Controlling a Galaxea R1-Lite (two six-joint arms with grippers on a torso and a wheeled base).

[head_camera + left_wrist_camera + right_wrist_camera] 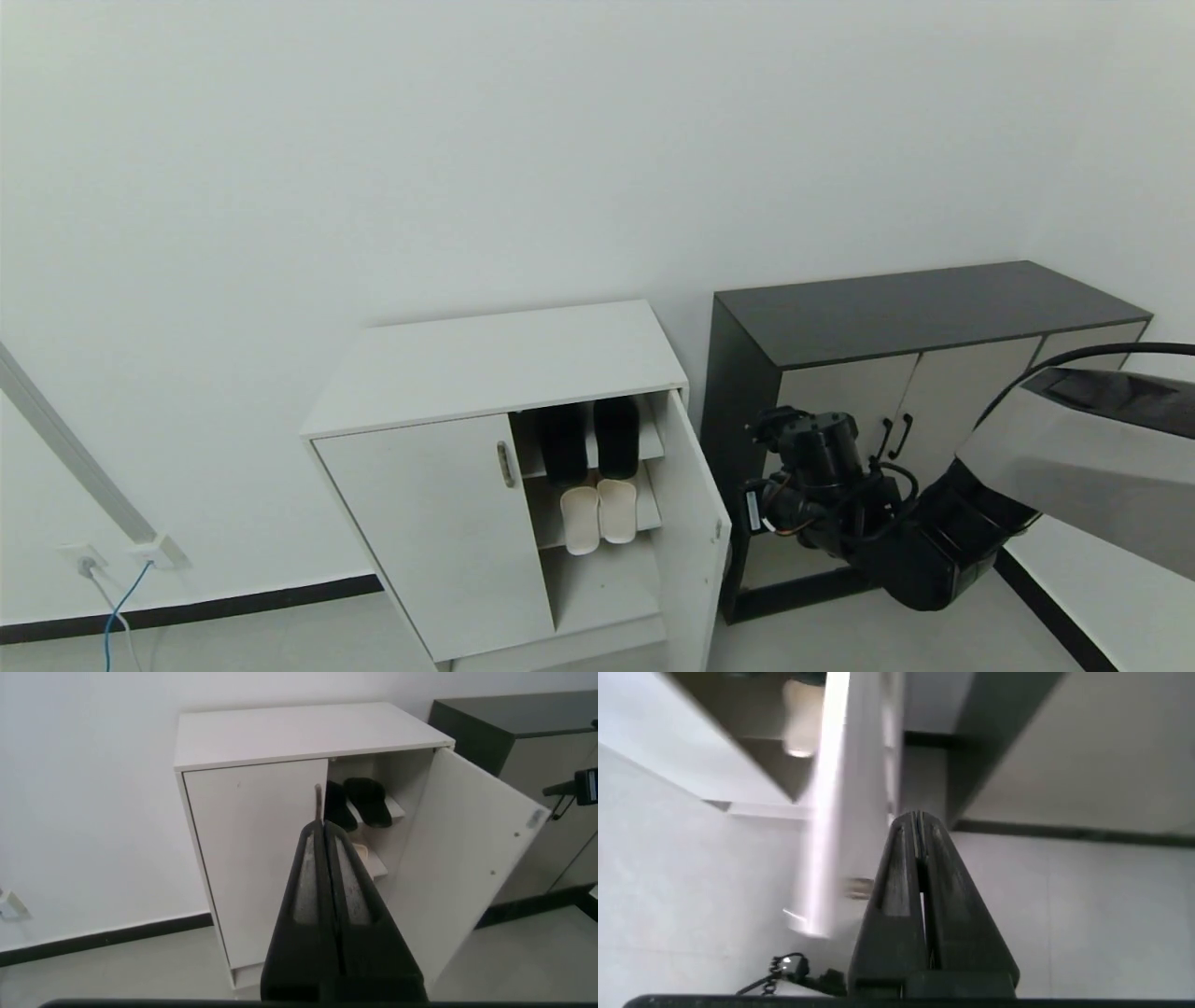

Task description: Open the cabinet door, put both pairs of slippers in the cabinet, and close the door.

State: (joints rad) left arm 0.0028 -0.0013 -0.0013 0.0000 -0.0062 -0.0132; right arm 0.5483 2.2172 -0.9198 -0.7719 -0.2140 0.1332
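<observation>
The right arm (896, 532), black and thickly jointed with looping cables, bends low between the white cabinet (495, 369) and a dark-topped cabinet (934, 308). Its right pincer (920, 826) is clenched on nothing, its tapered black fingers pressed together just beside the outer edge of the open door (695, 523). The left pincer (324, 831) is likewise clenched and empty, held level before the closed door (439, 532) with its slim metal handle (505, 464). Inside the smooth, matte cabinet, the black slippers (593, 439) lie side by side on the sloping upper shelf. The white slippers (599, 515), rounded and smooth, rest at the front edge of the middle shelf.
</observation>
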